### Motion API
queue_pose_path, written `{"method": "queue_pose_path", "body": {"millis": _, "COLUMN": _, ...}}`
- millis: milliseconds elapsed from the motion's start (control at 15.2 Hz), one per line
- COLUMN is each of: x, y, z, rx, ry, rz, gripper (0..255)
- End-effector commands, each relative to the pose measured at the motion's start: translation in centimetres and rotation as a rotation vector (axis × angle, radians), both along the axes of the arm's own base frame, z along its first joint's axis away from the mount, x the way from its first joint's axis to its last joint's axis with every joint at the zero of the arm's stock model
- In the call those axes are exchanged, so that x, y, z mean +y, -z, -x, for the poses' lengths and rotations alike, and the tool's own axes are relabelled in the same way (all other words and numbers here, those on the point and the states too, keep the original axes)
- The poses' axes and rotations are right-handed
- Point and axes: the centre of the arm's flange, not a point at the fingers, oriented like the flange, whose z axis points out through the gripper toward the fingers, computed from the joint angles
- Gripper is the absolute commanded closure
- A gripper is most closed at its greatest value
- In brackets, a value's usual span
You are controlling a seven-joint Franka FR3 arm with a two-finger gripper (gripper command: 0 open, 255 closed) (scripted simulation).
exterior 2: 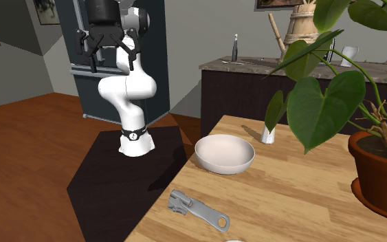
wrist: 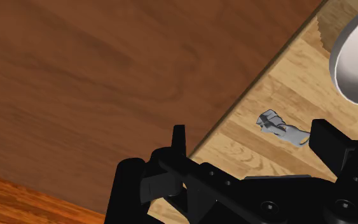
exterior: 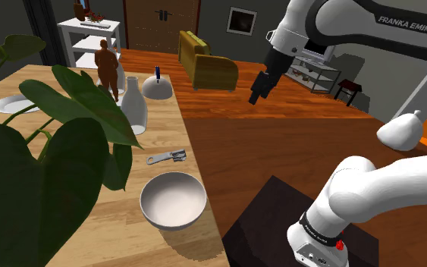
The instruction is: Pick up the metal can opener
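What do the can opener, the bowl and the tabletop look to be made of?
Can opener: dull grey with faint shading like brushed metal, so probably metal. Bowl: plain white with a soft sheen, perhaps glazed ceramic, but the look leaves it open. Tabletop: light wood, matte, with visible plank grain.

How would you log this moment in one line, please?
phase: pre-grasp | tool: open, empty, raised clear of the table | can opener: lying flat near table edge, beside bowl, not gripped
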Motion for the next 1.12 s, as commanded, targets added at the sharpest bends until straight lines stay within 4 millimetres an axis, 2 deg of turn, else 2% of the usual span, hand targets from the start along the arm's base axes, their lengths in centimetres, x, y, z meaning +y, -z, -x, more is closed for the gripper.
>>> {"method": "queue_pose_path", "body": {"millis": 0, "x": 0.0, "y": 0.0, "z": 0.0, "rx": 0.0, "ry": 0.0, "rz": 0.0, "gripper": 0}}
{"method": "queue_pose_path", "body": {"millis": 528, "x": 3.8, "y": 5.8, "z": -9.0, "rx": 0.065, "ry": -0.203, "rz": 0.038, "gripper": 0}}
{"method": "queue_pose_path", "body": {"millis": 1056, "x": 9.1, "y": 12.3, "z": -16.6, "rx": 0.129, "ry": -0.407, "rz": 0.076, "gripper": 0}}
